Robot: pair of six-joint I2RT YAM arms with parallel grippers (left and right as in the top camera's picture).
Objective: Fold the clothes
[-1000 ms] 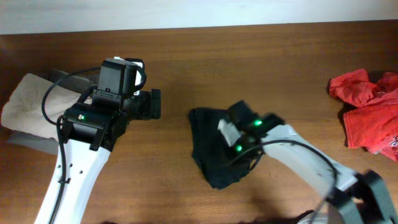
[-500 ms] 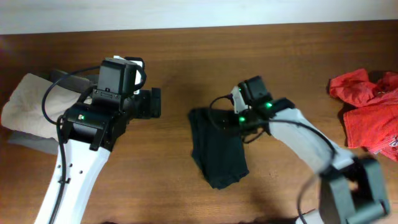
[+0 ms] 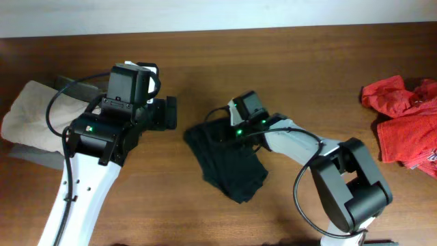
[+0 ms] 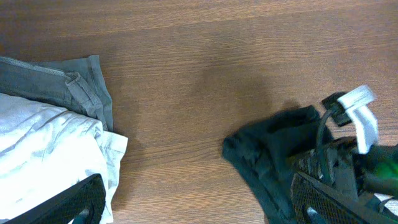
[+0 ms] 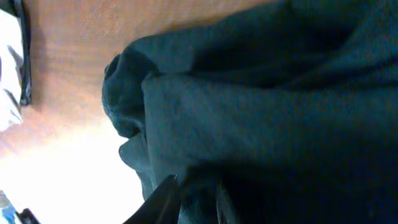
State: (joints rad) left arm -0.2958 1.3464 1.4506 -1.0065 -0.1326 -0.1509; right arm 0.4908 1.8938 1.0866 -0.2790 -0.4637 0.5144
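The clothes are a black T-shirt [image 3: 232,167] lying bunched in a crumpled heap on the wooden table, just right of centre. My right gripper [image 3: 225,133] sits at the heap's upper edge, shut on a fold of the dark cloth. In the right wrist view the shirt [image 5: 261,93] fills most of the frame. Both dark fingertips show at the bottom edge, with cloth bunched against them. My left gripper [image 3: 171,113] hovers left of the shirt, open and holding nothing. In the left wrist view its fingers [image 4: 81,200] straddle bare wood, with the shirt [image 4: 267,149] by the right one.
A bright red garment [image 3: 403,123] lies at the table's right edge. At the left edge a beige garment [image 3: 31,113] rests on a grey one [image 3: 27,154]; both also appear in the left wrist view, the beige one [image 4: 43,149] and the grey one [image 4: 68,87]. The table's back edge runs along the top.
My right gripper swung from the shirt's middle to its upper right, then left along the top edge. The shirt's upper part was dragged leftwards. The left arm has not moved.
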